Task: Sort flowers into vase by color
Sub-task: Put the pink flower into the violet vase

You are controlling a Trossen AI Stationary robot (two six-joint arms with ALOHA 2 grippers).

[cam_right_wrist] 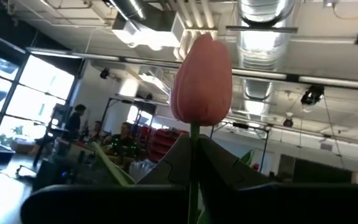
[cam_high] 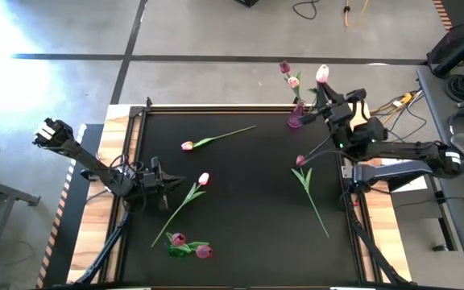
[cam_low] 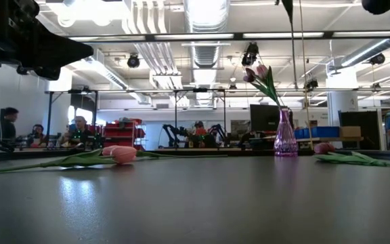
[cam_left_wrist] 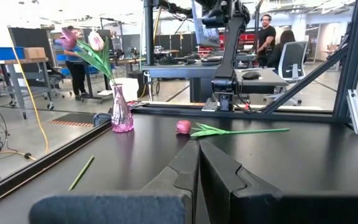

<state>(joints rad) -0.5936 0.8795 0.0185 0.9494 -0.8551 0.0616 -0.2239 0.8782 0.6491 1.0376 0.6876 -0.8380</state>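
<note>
1. One small purple glass vase [cam_high: 296, 118] stands at the far edge of the black worktop [cam_high: 248, 177]. It holds two artificial tulips: a dark magenta one [cam_high: 284, 67] and a paler pink one [cam_high: 294, 81], both on thin green stems.
2. The right gripper [cam_high: 324, 95], just beside the vase, has its fingers clenched on the stem of a third tulip with a pale pink-white head [cam_right_wrist: 201, 81], held upright.
3. Five more tulips lie flat on the worktop, all with long green stems and leaves:
   - a pale pink one [cam_high: 187, 146], well apart from the vase toward the left arm;
   - a pale one [cam_high: 204, 179] nearer the worktop's middle;
   - a dark magenta one [cam_high: 300, 161], in front of the vase;
   - a magenta pair [cam_high: 190, 246] lying close together, farthest from the vase.
4. The left gripper [cam_high: 170, 182] waits low over the worktop, well apart from the vase, its fingers [cam_left_wrist: 182, 171] clenched on nothing.
</note>
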